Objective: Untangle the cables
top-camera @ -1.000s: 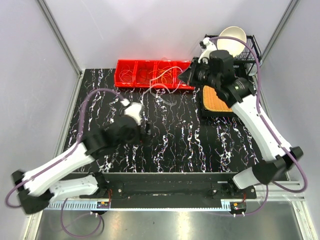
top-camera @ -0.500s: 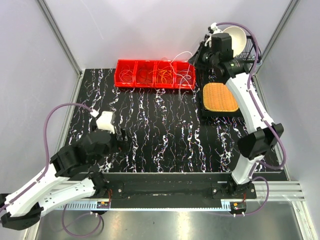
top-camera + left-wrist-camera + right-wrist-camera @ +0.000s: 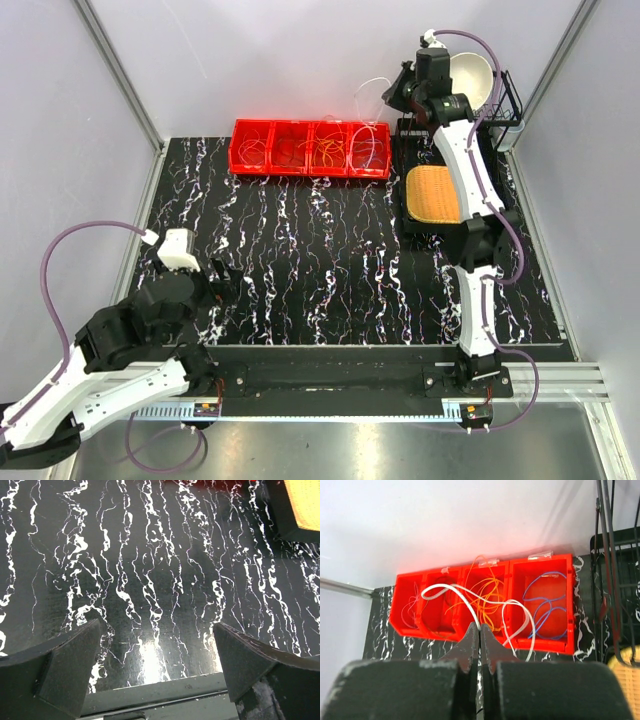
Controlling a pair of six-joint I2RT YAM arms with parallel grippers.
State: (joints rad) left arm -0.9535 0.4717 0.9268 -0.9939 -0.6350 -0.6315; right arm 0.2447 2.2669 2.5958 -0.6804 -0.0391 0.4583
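A red tray (image 3: pixel 300 172) with four compartments stands at the table's far edge; it also shows in the right wrist view (image 3: pixel 545 645). Thin looped cables lie in it: orange (image 3: pixel 489 596), blue (image 3: pixel 546 606) and pale ones (image 3: pixel 409 605). My right gripper (image 3: pixel 396 96) is raised high behind the tray's right end. In its wrist view it (image 3: pixel 480 628) is shut on a white cable (image 3: pixel 451 590), which loops in the air above the tray and hangs down over its front wall. My left gripper (image 3: pixel 157 650) is open and empty, well above the near left table (image 3: pixel 222 278).
A woven orange mat (image 3: pixel 437 195) lies on a black tray right of the red tray. A white bowl (image 3: pixel 470 75) sits in a black wire rack (image 3: pixel 508 100) at the far right corner. The table's front rail (image 3: pixel 160 692) lies under my left gripper.
My right arm has stretched back and slightly down, bringing the white cable above the tray. My left arm has pulled back toward the near left corner.
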